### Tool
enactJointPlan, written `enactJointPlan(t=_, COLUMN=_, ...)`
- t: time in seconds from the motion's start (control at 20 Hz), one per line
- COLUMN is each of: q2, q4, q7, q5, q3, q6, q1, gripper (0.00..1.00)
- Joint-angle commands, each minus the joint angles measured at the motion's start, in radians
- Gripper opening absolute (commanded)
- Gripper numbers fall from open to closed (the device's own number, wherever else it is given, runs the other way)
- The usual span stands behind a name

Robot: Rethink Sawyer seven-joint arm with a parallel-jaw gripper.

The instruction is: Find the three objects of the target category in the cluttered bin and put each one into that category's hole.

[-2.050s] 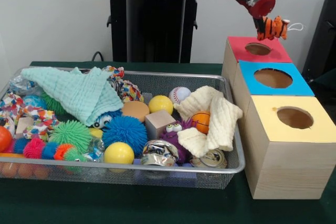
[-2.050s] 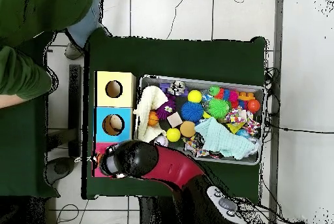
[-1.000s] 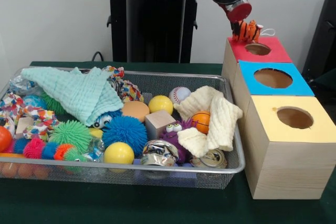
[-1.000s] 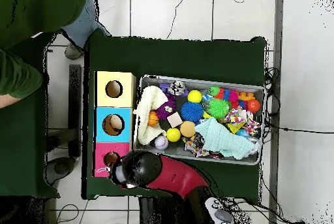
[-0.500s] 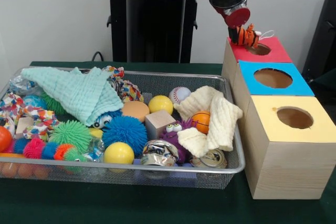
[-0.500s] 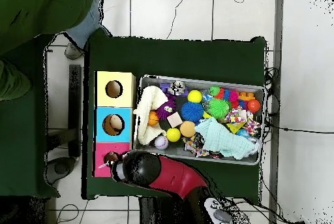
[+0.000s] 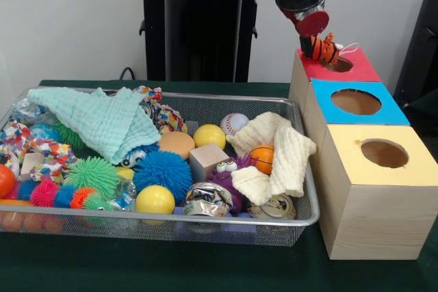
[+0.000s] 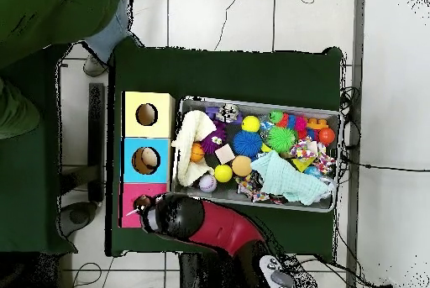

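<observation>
My gripper [image 7: 316, 47] comes down from above at the red-topped box [image 7: 364, 70] and is shut on a small orange black-striped toy tiger [image 7: 324, 50]. The tiger hangs just above the left rim of the red-surround hole [image 7: 341, 65], its white string trailing right. In the overhead view the arm [image 8: 197, 220] covers the gripper; the red box [image 8: 130, 212] shows at its left. The wire mesh bin [image 7: 304, 218] stands left of the boxes, full of clutter. A purple toy creature with big eyes shows clearly in the bin; a yellow duck is not visible.
The blue-topped box [image 7: 391, 111] and yellow-topped box [image 7: 415, 171] stand nearer the camera. The bin holds a mint cloth [image 7: 102, 120], a cream cloth [image 7: 280, 152], yellow balls [image 7: 155, 200], spiky balls [image 7: 163, 171], crushed cans [image 7: 207, 198]. A person's green sleeve [image 8: 25, 108] shows at the left.
The arm came down and left with the tiger, from high over the red box to the hole's left rim. In the last half second it edged slightly right.
</observation>
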Motion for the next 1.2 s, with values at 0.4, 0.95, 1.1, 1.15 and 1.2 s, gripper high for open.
enactJointPlan(t=0.4, q2=0.039, q4=-0.158, q7=0.217, q5=0.107, q3=-0.106, q6=-0.079, q1=0.094, gripper=0.00)
enactJointPlan(t=0.95, q2=0.088, q4=-0.260, q7=0.248, q5=0.141, q3=-0.242, q6=-0.062, q1=0.210, gripper=0.00)
enactJointPlan(t=1.1, q2=0.085, q4=-0.252, q7=0.235, q5=0.163, q3=-0.242, q6=-0.080, q1=0.212, gripper=0.00)
enactJointPlan(t=1.15, q2=0.086, q4=-0.253, q7=0.233, q5=0.168, q3=-0.245, q6=-0.083, q1=0.214, gripper=0.00)
enactJointPlan(t=1.2, q2=0.087, q4=-0.254, q7=0.233, q5=0.175, q3=-0.249, q6=-0.084, q1=0.218, gripper=0.00)
